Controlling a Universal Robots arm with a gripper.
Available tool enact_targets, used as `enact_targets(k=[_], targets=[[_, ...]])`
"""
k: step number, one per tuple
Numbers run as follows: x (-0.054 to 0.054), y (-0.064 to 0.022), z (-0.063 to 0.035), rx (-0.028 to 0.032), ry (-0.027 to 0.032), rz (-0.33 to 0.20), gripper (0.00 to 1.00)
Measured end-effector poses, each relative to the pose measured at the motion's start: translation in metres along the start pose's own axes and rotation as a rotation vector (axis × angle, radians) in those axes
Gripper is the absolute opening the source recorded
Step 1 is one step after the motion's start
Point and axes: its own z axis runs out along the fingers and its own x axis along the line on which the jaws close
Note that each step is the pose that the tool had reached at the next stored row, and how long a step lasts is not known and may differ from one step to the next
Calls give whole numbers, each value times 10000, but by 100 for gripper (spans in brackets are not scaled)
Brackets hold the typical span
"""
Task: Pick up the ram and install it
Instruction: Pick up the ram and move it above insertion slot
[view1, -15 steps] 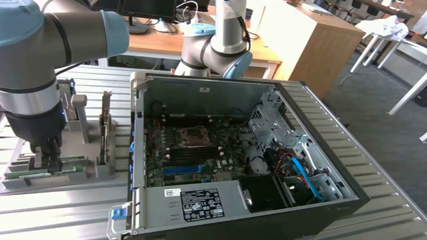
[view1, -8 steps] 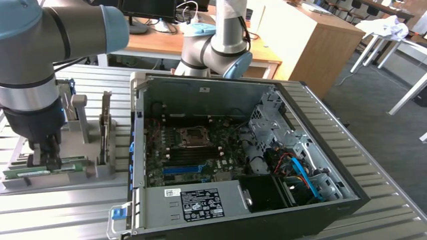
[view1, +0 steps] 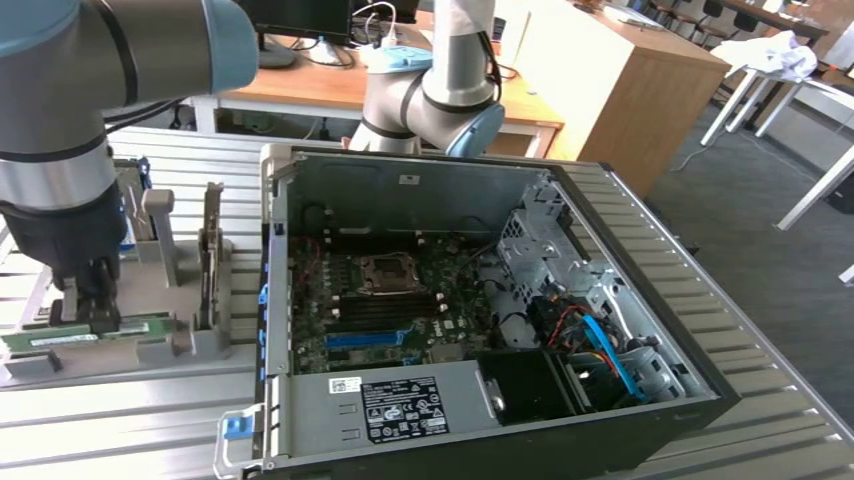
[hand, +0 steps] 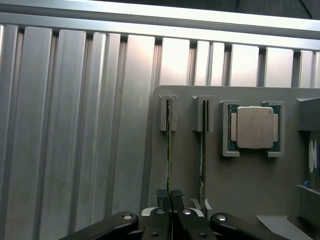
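Gripper (view1: 91, 298) was noted at the lower left of the exterior view. It was lowered over the grey holder (view1: 160, 350), which was set on the slatted surface (view1: 120, 420) just beside the open computer case (view1: 400, 175).

The ram (hand: 168, 145) had been standing on edge in a narrow slot of the holder, with its far end kept between two small uprights. This placing was judged to be meant to offer the thin upper edge to a grasp from above.

In the wrist view the fingers (hand: 162, 199) were seen drawn together on that edge, one on either side. They were clamped on the ram with no gap visible. In the exterior view the grip looked to be taken near the middle of the stick, probably so that it would hang level.

A second stick (hand: 202, 150) was held the same way in the neighbouring slot, just beside the first and untouched by the fingers. A processor chip (hand: 254, 127) was seated flat in its own framed recess of the same holder.

The ram was judged just lifted, since its body was seen above the slot.

The case was laid on its side with the panel off, so that the motherboard (view1: 387, 300) faced upward and could be reached from above. It lay well apart from the ram, toward the exterior view's right. The memory slots could be seen to be free.
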Motion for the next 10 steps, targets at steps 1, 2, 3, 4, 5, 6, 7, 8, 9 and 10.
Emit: enact_targets(k=[1, 2, 3, 4, 5, 6, 7, 8, 9, 10], targets=[[0, 0, -19, 0, 0, 0, 12], [0, 1, -38, 0, 0, 1, 12], [0, 1, -56, 1, -1, 1, 12], [0, 1, -75, 1, -1, 1, 12], [1, 1, -93, 0, 0, 1, 12], [1, 1, -112, 1, -1, 1, 12], [1, 2, -130, 0, -1, 1, 12], [1, 2, -148, 0, 0, 1, 12], [1, 3, -165, 1, -1, 1, 12], [2, 3, -182, 0, -1, 0, 12]])
